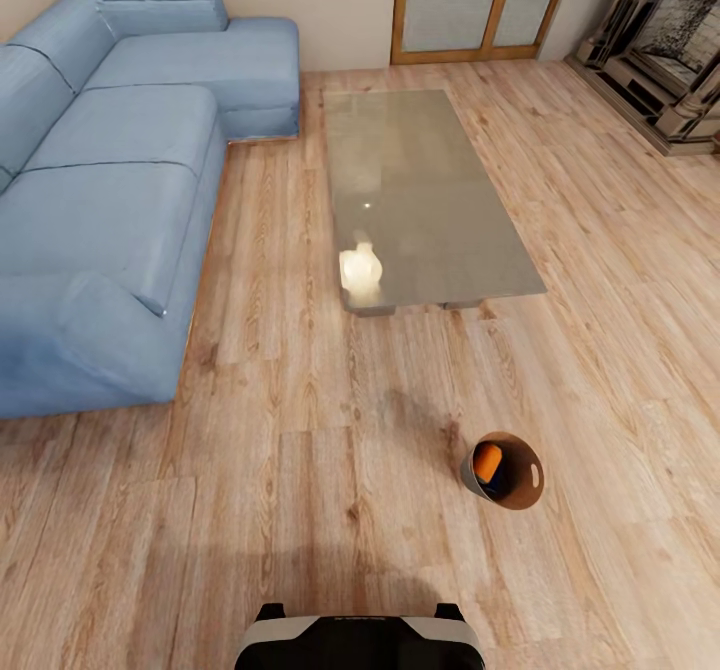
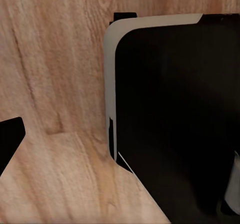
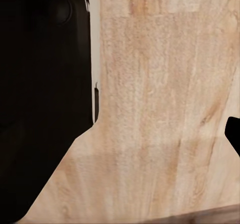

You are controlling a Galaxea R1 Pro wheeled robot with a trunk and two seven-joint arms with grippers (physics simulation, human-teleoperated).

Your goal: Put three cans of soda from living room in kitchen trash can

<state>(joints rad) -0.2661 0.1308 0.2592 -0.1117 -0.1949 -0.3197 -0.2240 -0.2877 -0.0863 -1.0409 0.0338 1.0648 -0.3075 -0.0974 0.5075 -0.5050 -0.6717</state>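
Note:
The tash can (image 1: 528, 482), a small grey bucket with a brown inside, stands on the wood floor of the living room, ahead of me and to the right. One orange can of soda (image 1: 487, 462) lies inside it, with a dark shape under it that I cannot identify. The left wrist view has one of my left gripper's black fingertips (image 2: 10, 139) at the picture's edge over bare floor. In the right wrist view, one of the right gripper's fingertips (image 3: 234, 133) likewise sits at the edge. Nothing is held between the fingers of either gripper.
A low glass-topped coffee table (image 1: 420, 180) stands ahead, with a bright reflection on its near end. A light blue corner sofa (image 1: 110, 200) runs along the left. A fireplace (image 1: 670, 40) and a glazed door (image 1: 480, 5) are at the back. My black-and-white base (image 1: 360, 642) shows below.

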